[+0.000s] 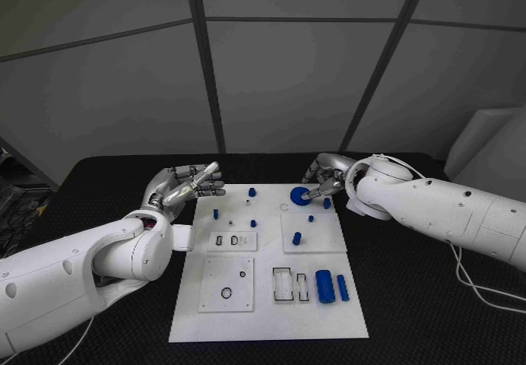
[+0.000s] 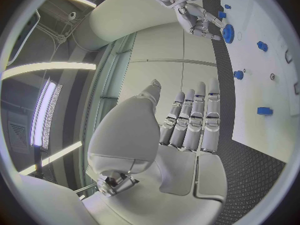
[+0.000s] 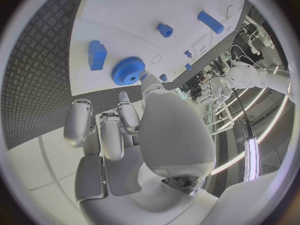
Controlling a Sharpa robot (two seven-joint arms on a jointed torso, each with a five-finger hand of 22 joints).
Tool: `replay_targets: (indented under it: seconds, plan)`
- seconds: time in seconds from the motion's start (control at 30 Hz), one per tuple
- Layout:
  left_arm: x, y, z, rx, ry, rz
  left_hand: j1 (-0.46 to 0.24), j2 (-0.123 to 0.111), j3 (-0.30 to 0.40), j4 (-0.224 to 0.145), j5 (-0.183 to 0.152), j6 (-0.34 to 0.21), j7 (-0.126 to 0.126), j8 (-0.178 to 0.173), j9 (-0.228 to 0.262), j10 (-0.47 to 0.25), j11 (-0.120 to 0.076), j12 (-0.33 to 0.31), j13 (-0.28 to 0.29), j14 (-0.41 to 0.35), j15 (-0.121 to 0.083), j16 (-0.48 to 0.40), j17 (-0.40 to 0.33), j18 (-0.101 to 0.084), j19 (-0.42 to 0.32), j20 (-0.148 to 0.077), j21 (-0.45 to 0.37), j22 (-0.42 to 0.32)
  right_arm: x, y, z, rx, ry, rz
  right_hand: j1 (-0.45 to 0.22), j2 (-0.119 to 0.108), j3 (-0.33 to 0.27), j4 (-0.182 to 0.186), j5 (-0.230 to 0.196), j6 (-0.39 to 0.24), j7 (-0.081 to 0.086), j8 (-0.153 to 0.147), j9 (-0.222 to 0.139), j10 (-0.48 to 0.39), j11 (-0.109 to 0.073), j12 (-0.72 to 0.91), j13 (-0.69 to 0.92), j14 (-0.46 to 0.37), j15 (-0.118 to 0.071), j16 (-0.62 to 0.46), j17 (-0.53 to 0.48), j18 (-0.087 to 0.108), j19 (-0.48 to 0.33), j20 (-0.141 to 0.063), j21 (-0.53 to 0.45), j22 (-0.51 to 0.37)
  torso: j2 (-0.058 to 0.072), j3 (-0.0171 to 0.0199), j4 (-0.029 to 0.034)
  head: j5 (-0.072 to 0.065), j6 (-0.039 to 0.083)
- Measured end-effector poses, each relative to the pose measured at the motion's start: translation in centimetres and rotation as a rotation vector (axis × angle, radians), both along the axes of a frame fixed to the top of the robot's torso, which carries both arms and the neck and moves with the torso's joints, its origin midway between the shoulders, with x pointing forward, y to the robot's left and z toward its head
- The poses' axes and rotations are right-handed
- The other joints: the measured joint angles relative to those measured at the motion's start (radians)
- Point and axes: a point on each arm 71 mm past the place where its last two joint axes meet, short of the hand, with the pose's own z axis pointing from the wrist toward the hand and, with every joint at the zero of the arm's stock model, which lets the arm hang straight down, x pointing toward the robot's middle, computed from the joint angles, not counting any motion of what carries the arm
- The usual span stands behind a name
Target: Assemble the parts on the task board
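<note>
The white task board (image 1: pixel 268 304) lies in the middle of the black table. A blue gear (image 1: pixel 299 195) lies at the board's far edge. My right hand (image 1: pixel 329 179) hovers just right of it; its thumb tip (image 3: pixel 146 79) is at the gear's (image 3: pixel 128 70) rim and the other fingers (image 3: pixel 100 122) are bent back, off it. My left hand (image 1: pixel 188 185) is at the board's far left corner, fingers straight and together, holding nothing. Small blue pegs (image 1: pixel 252 192) (image 1: pixel 253 223) stand on the board, and a thick blue cylinder (image 1: pixel 324 285) lies beside a thinner one (image 1: pixel 343 287) at the near right.
Inset plates with slots (image 1: pixel 233 241) and a black ring (image 1: pixel 227 293) sit on the board's left half. White cables (image 1: pixel 483 293) trail over the table at the right. A blue block (image 3: pixel 97 54) stands close to the gear.
</note>
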Motion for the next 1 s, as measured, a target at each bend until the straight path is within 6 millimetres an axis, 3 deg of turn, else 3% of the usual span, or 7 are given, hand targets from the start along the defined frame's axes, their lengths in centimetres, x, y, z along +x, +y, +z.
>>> replay_targets:
  seconds: [0.73,0.9,1.0]
  plan:
    - [0.06,-0.08,-0.04,0.0,0.002,-0.001,0.0,0.0,-0.004,-0.004,0.0,0.0,0.0,0.0,0.0,0.0,0.0,0.0,0.0,0.0,0.0,-0.006,0.001,0.0,0.0,0.0,0.0,0.0,0.24,0.37,-0.42,-0.039,0.027,0.018,0.018,0.01,0.0,0.006,0.0,0.004,-0.004,0.017,0.002,0.005,-0.003,0.028,0.031,0.0,0.0,0.004,0.0,0.0,0.004,0.004,0.001,0.008,0.0,0.0009,-0.0006,-0.002,-0.004]
    - [0.08,-0.08,-0.05,0.0,0.002,-0.001,0.0,0.0,-0.004,-0.004,0.0,0.0,0.0,-0.004,0.0,0.0,0.0,-0.004,0.0,0.0,0.0,-0.006,0.001,0.0,0.0,0.0,0.0,0.0,0.31,0.48,-0.49,-0.047,0.029,0.02,0.031,0.023,0.001,0.004,0.0,0.008,-0.007,0.023,0.002,0.005,-0.003,0.033,0.038,0.0,0.0,0.004,0.0,0.0,0.004,0.004,0.004,0.012,0.0,0.0011,-0.0006,-0.003,-0.007]
    - [0.09,-0.1,-0.06,0.0,0.002,-0.001,0.0,0.0,-0.004,-0.004,0.0,0.0,0.0,-0.004,0.0,0.0,0.0,-0.004,0.0,0.0,0.0,-0.006,0.001,0.0,0.0,0.0,0.0,0.0,0.35,0.6,-0.49,-0.052,0.026,0.023,0.041,0.033,0.007,-0.002,0.0,0.018,-0.007,0.032,0.004,0.012,-0.003,0.043,0.047,0.0,0.0,0.009,0.0,-0.016,0.004,0.003,0.008,0.016,0.0,0.0011,-0.0006,-0.003,-0.008]
